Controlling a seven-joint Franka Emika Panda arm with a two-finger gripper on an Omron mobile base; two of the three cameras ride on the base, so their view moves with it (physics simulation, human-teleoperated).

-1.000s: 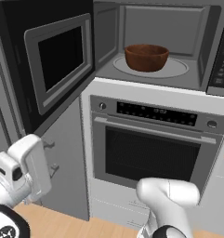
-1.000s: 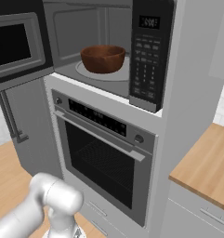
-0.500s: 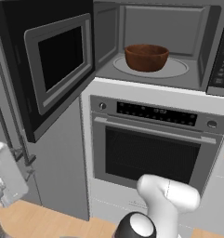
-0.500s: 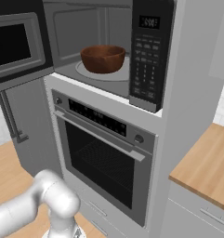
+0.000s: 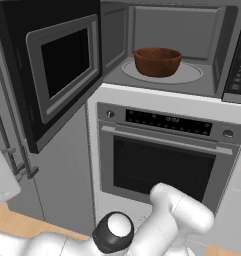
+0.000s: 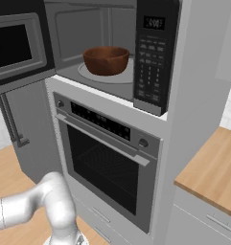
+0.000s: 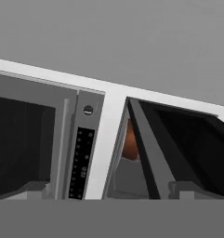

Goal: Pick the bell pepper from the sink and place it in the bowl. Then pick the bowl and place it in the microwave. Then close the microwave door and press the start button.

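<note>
While its spread cannot be told, pincer away from bowl inside microwave.

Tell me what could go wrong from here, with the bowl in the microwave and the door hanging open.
1. The microwave door stands wide open while the arm sits low, in front of the oven. A poorly aimed upward swing could clip the door's bottom edge instead of pushing its face.
2. The bowl sits on the turntable toward the front; a hard slam might jolt it.
3. The button panel is narrow, so a press could hit the wrong key.
</note>
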